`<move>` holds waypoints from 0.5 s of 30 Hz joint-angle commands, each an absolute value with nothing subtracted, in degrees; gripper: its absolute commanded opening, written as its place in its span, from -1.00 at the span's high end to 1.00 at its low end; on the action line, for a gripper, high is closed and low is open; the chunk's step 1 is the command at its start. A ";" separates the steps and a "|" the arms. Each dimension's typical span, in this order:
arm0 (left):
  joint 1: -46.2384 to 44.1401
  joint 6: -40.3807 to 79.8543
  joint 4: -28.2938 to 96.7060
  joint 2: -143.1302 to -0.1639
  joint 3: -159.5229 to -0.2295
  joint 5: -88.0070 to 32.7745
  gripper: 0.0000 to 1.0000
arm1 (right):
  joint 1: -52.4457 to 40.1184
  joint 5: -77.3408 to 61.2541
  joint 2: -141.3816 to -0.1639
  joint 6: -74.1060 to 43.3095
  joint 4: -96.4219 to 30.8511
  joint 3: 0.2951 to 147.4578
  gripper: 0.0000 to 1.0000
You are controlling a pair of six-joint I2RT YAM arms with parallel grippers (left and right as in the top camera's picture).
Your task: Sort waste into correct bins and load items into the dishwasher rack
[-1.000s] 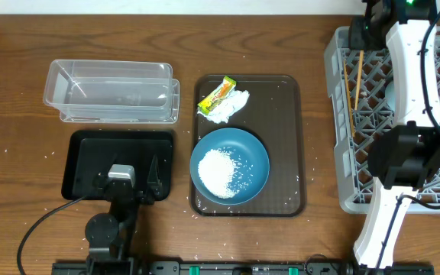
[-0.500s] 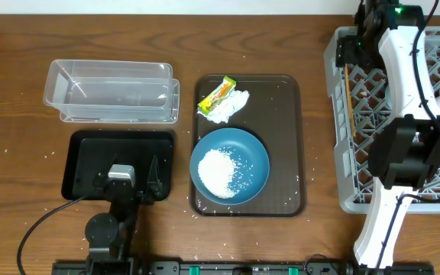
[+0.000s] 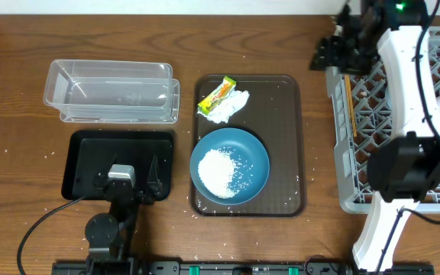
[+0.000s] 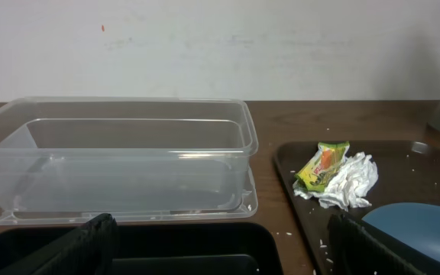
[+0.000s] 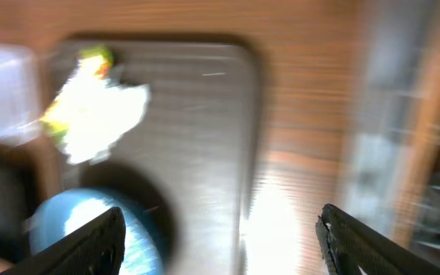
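The chopsticks (image 3: 350, 99) lie in the grey dishwasher rack (image 3: 341, 153) along its left side. My right gripper (image 3: 325, 52) hangs open and empty just past the rack's upper left corner; its view is blurred, with the gripper (image 5: 220, 241) above the bare wood between the brown tray (image 5: 197, 130) and the rack. The yellow-green wrapper (image 3: 217, 92) rests on the white tissue (image 3: 232, 105). The blue plate (image 3: 254, 156) carries a heap of rice (image 3: 221, 169). My left gripper (image 3: 132, 182) stays open over the black tray (image 3: 82, 149). The clear tub (image 3: 113, 90) stands behind it.
Wrapper, tissue and plate all sit on the brown serving tray (image 3: 287, 130) in the middle of the table. Loose rice grains are scattered over that tray and the wood. From the left wrist, the tub (image 4: 128, 153) is straight ahead and the wrapper (image 4: 323, 163) to the right.
My right gripper has opened, left the chopsticks lying in the rack, and swung left past the rack's corner. The left arm has not moved.
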State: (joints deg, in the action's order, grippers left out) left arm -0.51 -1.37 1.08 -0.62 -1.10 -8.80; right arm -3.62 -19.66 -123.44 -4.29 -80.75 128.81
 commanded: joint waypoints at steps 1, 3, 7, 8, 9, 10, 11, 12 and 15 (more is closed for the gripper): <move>-0.69 -1.72 2.98 -0.21 -0.23 -9.56 -0.81 | -8.62 -26.70 -122.28 -3.33 -80.90 128.97 -0.58; -0.69 -1.72 2.98 -0.21 -0.23 -9.56 -0.82 | -12.05 -23.29 -122.28 -3.36 -80.55 127.07 -0.59; -0.69 -1.72 2.98 -0.21 -0.23 -9.56 -0.82 | -18.85 -19.25 -122.28 -3.60 -79.81 121.75 -0.54; -0.69 -1.72 2.98 -0.23 -0.23 -9.56 -0.82 | -20.34 -19.29 -122.28 -3.64 -79.61 120.53 -0.41; -0.69 -1.72 2.98 -0.21 -0.23 -9.56 -0.81 | -21.78 -19.27 -122.28 -3.62 -79.29 119.39 -0.24; -0.69 -1.72 2.98 -0.23 -0.23 -9.56 -0.82 | -23.51 -19.29 -122.28 -3.77 -79.24 118.43 -0.08; -0.69 -1.72 2.98 -0.21 -0.23 -9.58 -0.81 | -24.49 -19.25 -122.28 -4.27 -79.31 118.26 0.02; -0.69 -1.72 2.98 -0.23 -0.23 -9.56 -0.82 | -25.82 -19.27 -122.28 -5.08 -79.29 118.26 0.08; -0.69 -1.72 2.98 -0.21 -0.23 -9.56 -0.82 | -27.70 -18.79 -121.58 -6.20 -79.09 119.48 0.07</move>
State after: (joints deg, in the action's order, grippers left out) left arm -0.51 -1.37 1.08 -0.62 -1.10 -8.78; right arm -26.94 -19.70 -122.63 -4.78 -79.29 118.26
